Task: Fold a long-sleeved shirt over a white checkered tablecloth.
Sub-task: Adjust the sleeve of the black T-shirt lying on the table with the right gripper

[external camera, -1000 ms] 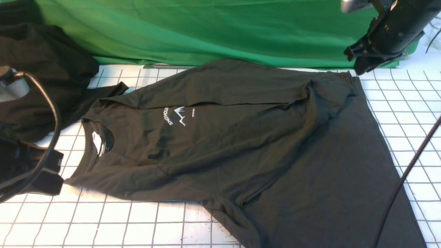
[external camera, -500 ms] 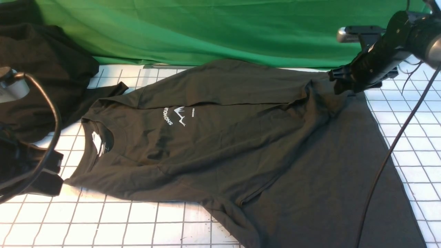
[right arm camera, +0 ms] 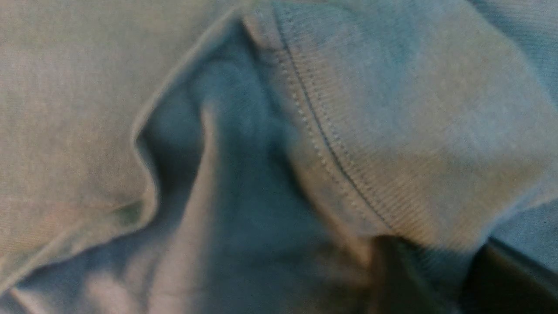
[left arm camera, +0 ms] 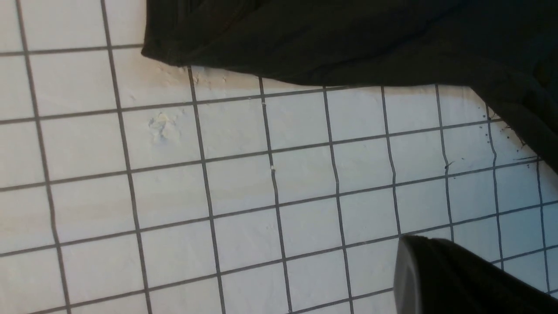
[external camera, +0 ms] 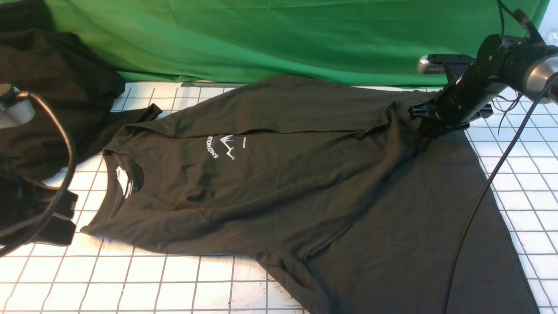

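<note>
The long-sleeved shirt [external camera: 283, 183] is laid flat, chest logo upward, on the white checkered tablecloth [external camera: 130, 279]. Its long axis is run from the collar near the tablecloth's left edge to the hem at the near right corner. The right gripper [external camera: 429, 126] is pressed down into a bunched sleeve cuff [right arm camera: 392, 131] near the far right edge, with its jaws buried in fabric, so whether they are clamped cannot be told. The left gripper [external camera: 65, 222] is closed on nothing above the left edge, just beside the shirt's shoulder.
</note>
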{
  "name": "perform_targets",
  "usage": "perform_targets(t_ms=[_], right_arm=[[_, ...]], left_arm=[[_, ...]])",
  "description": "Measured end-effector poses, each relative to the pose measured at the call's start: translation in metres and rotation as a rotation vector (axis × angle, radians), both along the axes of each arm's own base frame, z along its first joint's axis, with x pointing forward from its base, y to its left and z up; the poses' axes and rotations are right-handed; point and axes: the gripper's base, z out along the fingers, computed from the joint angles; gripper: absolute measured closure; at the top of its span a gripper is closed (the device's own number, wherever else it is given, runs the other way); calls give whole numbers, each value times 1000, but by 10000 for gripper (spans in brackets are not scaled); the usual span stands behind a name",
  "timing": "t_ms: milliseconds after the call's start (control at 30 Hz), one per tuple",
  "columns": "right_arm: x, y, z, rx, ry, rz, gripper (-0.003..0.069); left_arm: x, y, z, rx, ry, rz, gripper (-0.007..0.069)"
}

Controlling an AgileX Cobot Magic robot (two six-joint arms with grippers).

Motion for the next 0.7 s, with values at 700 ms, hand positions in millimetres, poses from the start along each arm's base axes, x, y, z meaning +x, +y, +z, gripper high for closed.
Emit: perform_targets(t_ms=[700], right_arm=[[-50,-10,56,-143,245,140,624]], left_arm=[[-3,0,-1,6,31,-8,620]])
